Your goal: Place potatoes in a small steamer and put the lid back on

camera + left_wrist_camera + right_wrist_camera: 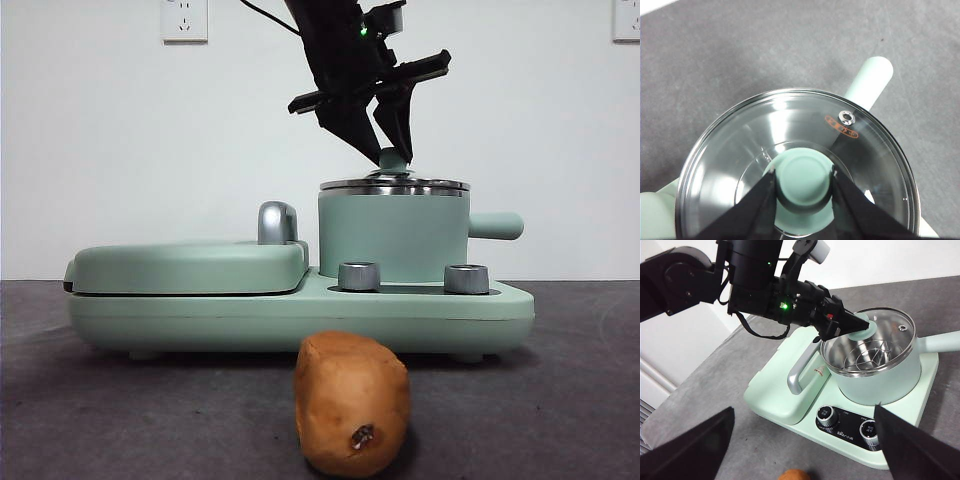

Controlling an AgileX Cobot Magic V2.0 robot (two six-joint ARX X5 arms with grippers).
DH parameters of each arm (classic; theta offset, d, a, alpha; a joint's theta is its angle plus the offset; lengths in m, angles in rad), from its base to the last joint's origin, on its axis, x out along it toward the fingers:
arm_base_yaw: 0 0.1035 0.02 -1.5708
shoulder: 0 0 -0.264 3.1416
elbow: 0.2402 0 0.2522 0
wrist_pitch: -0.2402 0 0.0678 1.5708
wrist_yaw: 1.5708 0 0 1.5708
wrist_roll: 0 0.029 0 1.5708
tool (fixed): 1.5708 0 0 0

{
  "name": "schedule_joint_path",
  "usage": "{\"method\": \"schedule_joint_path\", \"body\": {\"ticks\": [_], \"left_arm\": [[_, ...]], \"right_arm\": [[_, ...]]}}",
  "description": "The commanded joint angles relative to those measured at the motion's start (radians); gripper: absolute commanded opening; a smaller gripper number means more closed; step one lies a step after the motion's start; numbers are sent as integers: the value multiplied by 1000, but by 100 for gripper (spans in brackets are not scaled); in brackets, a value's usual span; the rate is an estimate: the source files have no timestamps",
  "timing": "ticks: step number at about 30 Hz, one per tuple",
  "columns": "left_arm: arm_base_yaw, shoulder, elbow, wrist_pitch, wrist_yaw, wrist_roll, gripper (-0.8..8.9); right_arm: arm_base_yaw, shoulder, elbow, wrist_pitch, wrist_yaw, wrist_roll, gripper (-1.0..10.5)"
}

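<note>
The small steamer (392,237) stands on the mint green cooker base (300,310), with the lid (795,165) on its rim. The left gripper (803,181) pinches the lid's knob (393,158). The potato (352,403) lies on the table in front of the base, while the right gripper (805,450) hovers spread wide above it.

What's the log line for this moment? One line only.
left gripper: shut on lid knob | lid: on small steamer | right gripper: open, waiting | potato: on table

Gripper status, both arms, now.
Left gripper: closed on the lid knob, lid on the steamer.
Right gripper: open, empty.
</note>
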Motion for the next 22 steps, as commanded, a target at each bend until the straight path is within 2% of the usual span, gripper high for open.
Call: {"method": "schedule_joint_path", "body": {"ticks": [1,4,12,22], "left_arm": [[-12,16,95,-8,0,9,8],[-12,16,166,-73,0,9,8],[0,3,340,-262,0,9,8],[44,-130,353,-353,0,40,8]], "right_arm": [[2,3,17,6,8,-3,445],[2,4,24,-5,21,-3,445],[55,48,139,-130,153,-11,445],[244,219,224,-276,307,4,445]]}}
